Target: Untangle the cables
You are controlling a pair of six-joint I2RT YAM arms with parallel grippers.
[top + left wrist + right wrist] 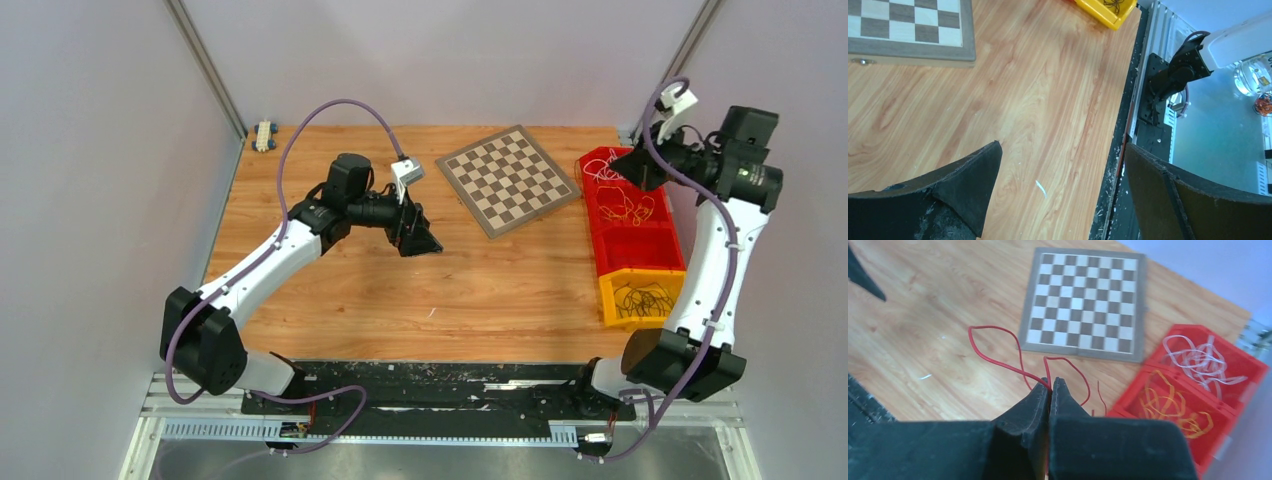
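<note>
Jaws of the left gripper (418, 240) stood wide apart above the table (480, 290) at centre-left, holding nothing. At the upper right, the right gripper (1050, 386) was pinched shut on a looping red cable (990, 359). White cables (1198, 357) and orange cables (1168, 400) lay in the red bin (642, 248), dark cables (642, 300) in the yellow bin (607, 300).

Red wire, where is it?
In the right wrist view, the red wire is pinched in the right gripper, looping toward the chessboard beside the red bin.
</note>
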